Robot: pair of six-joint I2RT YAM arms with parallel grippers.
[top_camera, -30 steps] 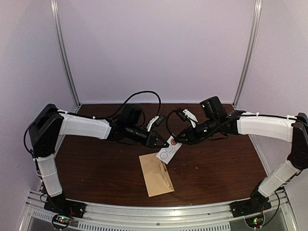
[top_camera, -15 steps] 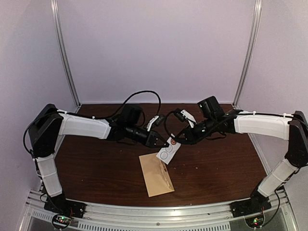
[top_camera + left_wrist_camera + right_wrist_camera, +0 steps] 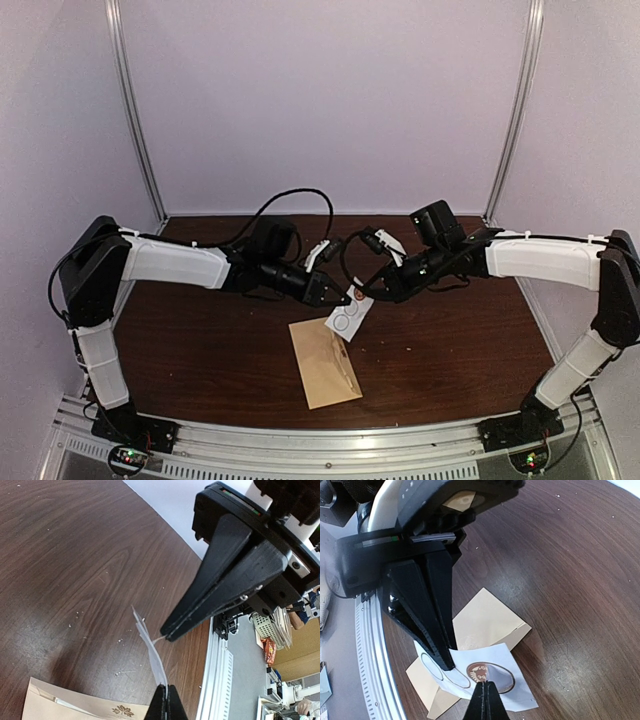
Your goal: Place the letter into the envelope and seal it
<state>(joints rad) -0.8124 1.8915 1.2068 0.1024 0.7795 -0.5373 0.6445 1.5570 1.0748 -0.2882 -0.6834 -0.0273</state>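
Observation:
The tan envelope (image 3: 325,362) lies flat on the table with its flap closed, also in the right wrist view (image 3: 482,617) and the left wrist view (image 3: 75,707). No letter shows. A small white sticker card (image 3: 348,316) is held just above the envelope's far end. My left gripper (image 3: 344,298) is shut on the card's edge (image 3: 150,650). My right gripper (image 3: 368,293) is shut on a brown round sticker (image 3: 492,674) on the card (image 3: 520,692), its tip meeting the card from the other side (image 3: 170,632). The left fingers (image 3: 437,630) hide part of the card.
The dark wooden table (image 3: 450,340) has a metal rail (image 3: 330,440) along its near edge. White walls and two upright aluminium posts (image 3: 135,110) close in the back. Black cables (image 3: 295,195) loop above both wrists.
My right arm has shifted slightly left toward the card. The left arm, the card and the envelope have stayed put.

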